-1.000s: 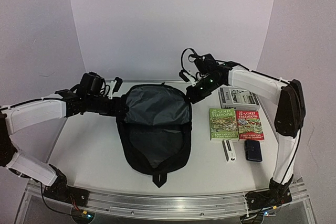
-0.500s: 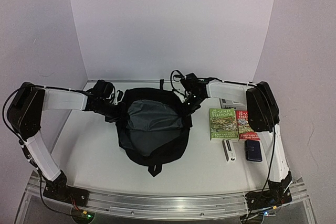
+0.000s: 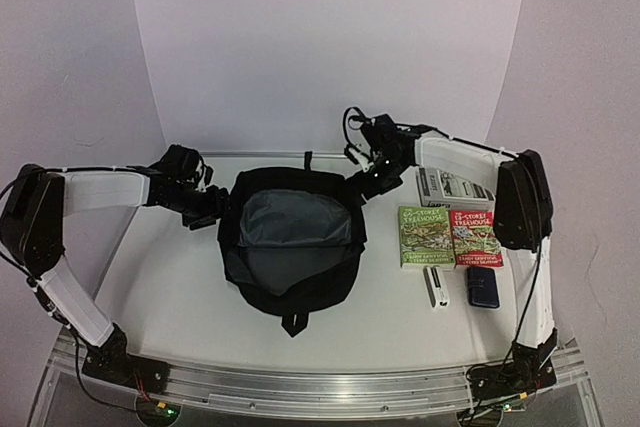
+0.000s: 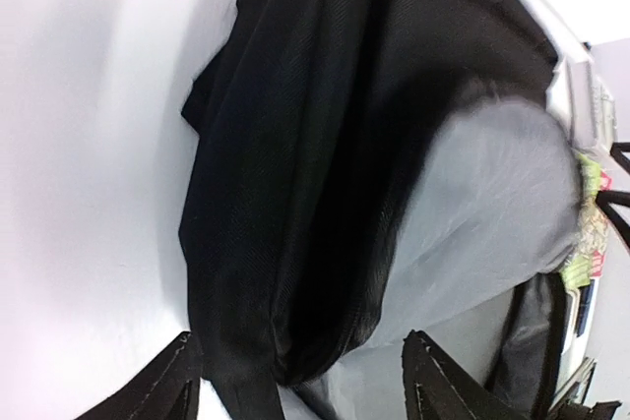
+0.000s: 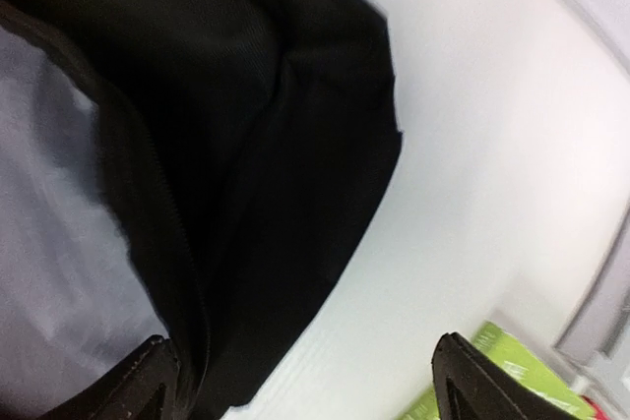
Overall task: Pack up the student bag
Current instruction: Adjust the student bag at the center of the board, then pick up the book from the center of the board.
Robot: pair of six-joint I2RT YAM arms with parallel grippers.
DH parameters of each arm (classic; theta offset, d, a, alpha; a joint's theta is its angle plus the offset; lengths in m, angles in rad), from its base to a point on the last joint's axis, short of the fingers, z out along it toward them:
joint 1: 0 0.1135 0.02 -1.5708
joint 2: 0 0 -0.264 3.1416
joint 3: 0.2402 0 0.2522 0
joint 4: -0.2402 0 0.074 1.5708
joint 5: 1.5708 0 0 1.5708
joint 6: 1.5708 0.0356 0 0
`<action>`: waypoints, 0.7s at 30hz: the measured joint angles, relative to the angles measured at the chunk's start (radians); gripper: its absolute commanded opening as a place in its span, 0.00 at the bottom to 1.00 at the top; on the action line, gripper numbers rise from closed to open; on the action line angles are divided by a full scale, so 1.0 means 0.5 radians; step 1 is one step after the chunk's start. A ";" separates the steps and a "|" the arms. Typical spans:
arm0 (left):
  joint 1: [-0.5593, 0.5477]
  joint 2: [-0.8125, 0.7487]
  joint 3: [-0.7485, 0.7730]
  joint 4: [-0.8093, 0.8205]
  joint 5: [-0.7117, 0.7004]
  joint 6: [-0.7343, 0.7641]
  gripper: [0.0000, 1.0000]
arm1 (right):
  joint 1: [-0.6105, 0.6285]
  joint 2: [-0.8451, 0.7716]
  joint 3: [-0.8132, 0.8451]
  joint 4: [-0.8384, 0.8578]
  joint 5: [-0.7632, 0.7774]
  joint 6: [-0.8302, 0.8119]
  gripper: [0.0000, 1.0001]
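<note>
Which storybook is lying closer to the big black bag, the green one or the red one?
The green book. It lies next to the student bag, while the red book sits on the green one's other side, farther from the bag.

a white table (image 3: pixel 180 287) fills the lower part of the top view, its surface smooth and matte. behind it rises a plain back wall (image 3: pixel 330 47), very pale with a faint lilac tint, meeting the table at its far edge. a left wall (image 3: pixel 60 67) and a right wall (image 3: pixel 590 97) of the same plain finish close in the sides, both a shade darker than the back. a silvery metal rail (image 3: pixel 330 382) runs along the table's near edge. the light is soft and even, leaving only faint shadows on the table.
</note>
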 measured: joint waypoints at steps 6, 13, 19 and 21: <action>0.015 -0.371 0.012 -0.106 -0.054 0.027 0.86 | -0.053 -0.412 -0.023 -0.019 -0.049 0.008 0.95; 0.013 -0.578 0.043 -0.223 -0.035 0.070 1.00 | -0.190 -0.689 -0.124 0.006 0.081 -0.054 0.92; -0.048 -0.650 0.045 -0.318 -0.047 0.079 1.00 | -0.358 -0.493 -0.189 -0.008 0.417 -0.116 0.92; -0.109 -0.664 0.048 -0.351 -0.100 0.078 1.00 | -0.420 -0.390 -0.189 -0.006 0.493 -0.113 0.94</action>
